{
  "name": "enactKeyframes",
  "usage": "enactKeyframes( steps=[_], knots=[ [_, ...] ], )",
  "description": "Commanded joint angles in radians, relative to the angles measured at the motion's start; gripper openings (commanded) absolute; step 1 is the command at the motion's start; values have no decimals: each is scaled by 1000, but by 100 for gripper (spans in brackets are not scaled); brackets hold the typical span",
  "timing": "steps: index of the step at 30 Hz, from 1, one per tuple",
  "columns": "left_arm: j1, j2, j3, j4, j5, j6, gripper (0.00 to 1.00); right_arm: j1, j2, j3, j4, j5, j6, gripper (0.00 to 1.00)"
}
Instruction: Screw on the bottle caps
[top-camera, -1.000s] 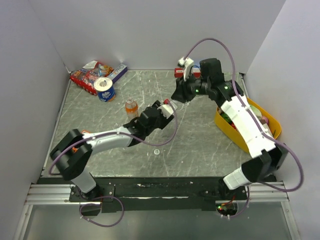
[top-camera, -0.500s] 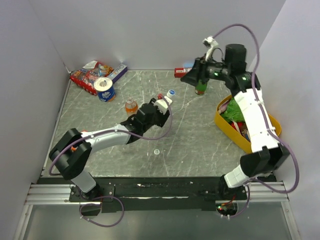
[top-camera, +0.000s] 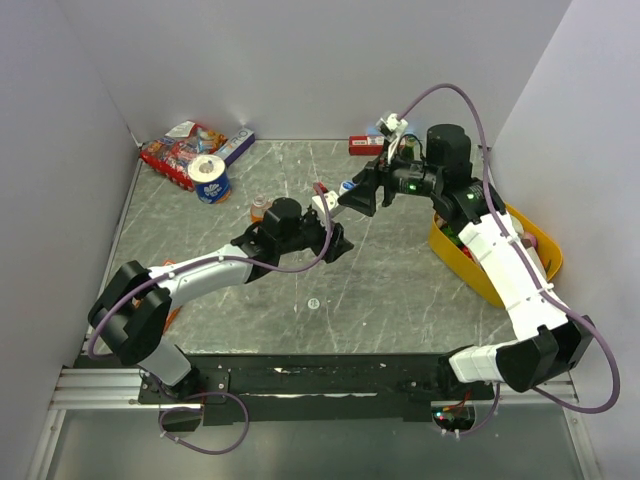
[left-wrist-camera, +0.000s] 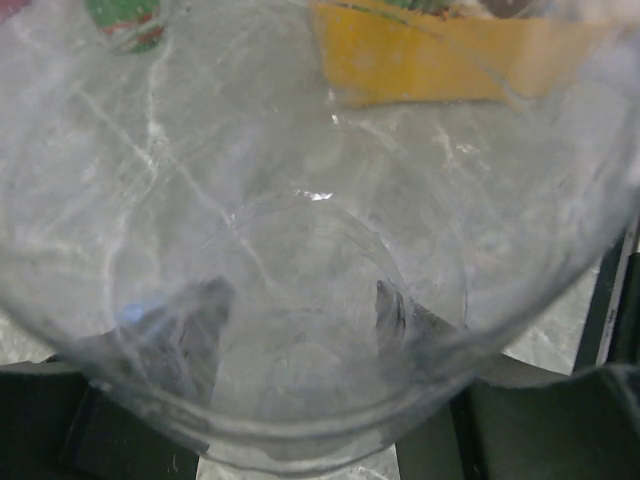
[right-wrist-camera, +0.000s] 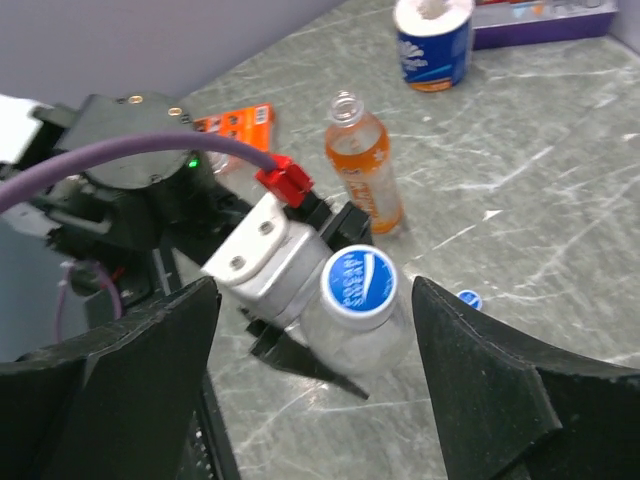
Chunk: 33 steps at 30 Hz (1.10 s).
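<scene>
My left gripper (top-camera: 325, 212) is shut on a clear bottle (right-wrist-camera: 362, 335), which fills the left wrist view (left-wrist-camera: 300, 200). A blue-and-white cap (right-wrist-camera: 358, 285) sits on its neck. My right gripper (right-wrist-camera: 313, 290) is open, one finger on either side of that cap without touching it. The orange bottle (right-wrist-camera: 362, 170) stands uncapped just behind, and in the top view (top-camera: 258, 208) it is half hidden by the left arm. One loose blue cap (right-wrist-camera: 468, 298) lies on the table beside the clear bottle. A pale cap (top-camera: 313, 302) lies nearer the arm bases.
A yellow bin (top-camera: 450, 250) of items stands at the right edge. A blue-and-white tape roll (top-camera: 208, 178) and snack packets (top-camera: 178, 150) are at the back left, and a red box (top-camera: 360, 146) sits at the back wall. An orange card (right-wrist-camera: 235, 122) lies near the left arm.
The right gripper let go of the cap, swung off to the back right, then came back open around it. The left arm shifted the clear bottle slightly right and toward the arm bases.
</scene>
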<state>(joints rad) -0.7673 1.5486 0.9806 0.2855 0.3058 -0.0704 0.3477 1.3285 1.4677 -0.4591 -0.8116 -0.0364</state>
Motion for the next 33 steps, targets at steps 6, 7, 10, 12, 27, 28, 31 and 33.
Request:
enactKeyframes(
  steps=[6,7,10,12,27,28,31,33],
  knots=[
    [0,-28,67,18,104,-28,1,20,0,-1,83,205,15,77],
    [2,-30,67,8,105,-28,1,10,-5,-7,114,206,30,76],
    [2,-35,63,1,110,-29,1,4,-15,-17,134,207,35,75],
    [2,-38,56,6,110,-37,1,4,6,11,108,192,17,75],
    [2,-15,104,6,121,-55,1,30,28,-40,80,155,-6,54],
    [2,-13,104,6,119,-57,1,27,32,-35,79,152,-13,48],
    [2,-4,115,-26,107,-48,37,24,41,-23,108,147,-39,29],
    [2,-1,127,-51,86,-42,67,17,38,-14,123,153,-84,20]
  ],
)
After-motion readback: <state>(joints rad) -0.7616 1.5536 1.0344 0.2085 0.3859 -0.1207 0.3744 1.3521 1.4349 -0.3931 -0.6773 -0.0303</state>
